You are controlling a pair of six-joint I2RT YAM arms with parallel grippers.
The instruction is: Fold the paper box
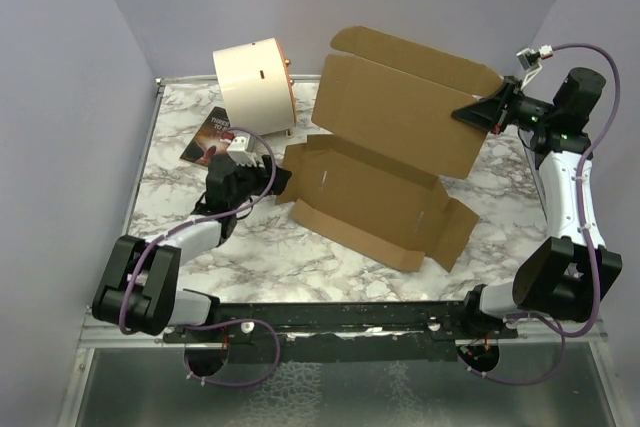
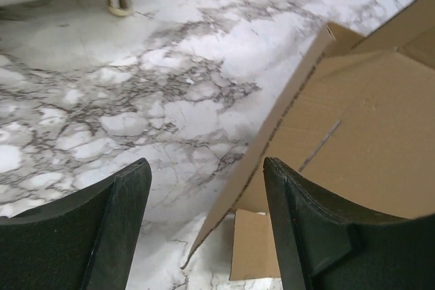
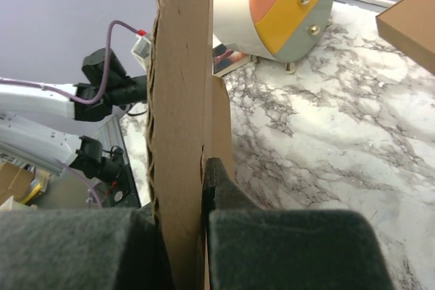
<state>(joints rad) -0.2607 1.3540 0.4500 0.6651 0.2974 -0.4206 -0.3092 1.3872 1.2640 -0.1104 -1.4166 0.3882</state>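
The paper box (image 1: 370, 197) is a large brown die-cut cardboard piece; its base hangs tilted above the marble table and its big lid panel (image 1: 400, 112) stands tilted up behind. My right gripper (image 1: 482, 112) is shut on that panel's right edge, and the right wrist view shows the cardboard (image 3: 180, 100) pinched edge-on between the fingers (image 3: 216, 181). At the box's left end, my left gripper (image 1: 275, 182) is open. A raised side flap (image 2: 272, 134) runs between its fingers, close to the right finger (image 2: 299, 222), with no visible contact.
A cream cylindrical drum (image 1: 255, 82) stands at the back left, with a dark printed card (image 1: 208, 137) beside it on the table. A smaller brown box (image 3: 411, 22) sits farther back. Lavender walls close in the left, back and right sides.
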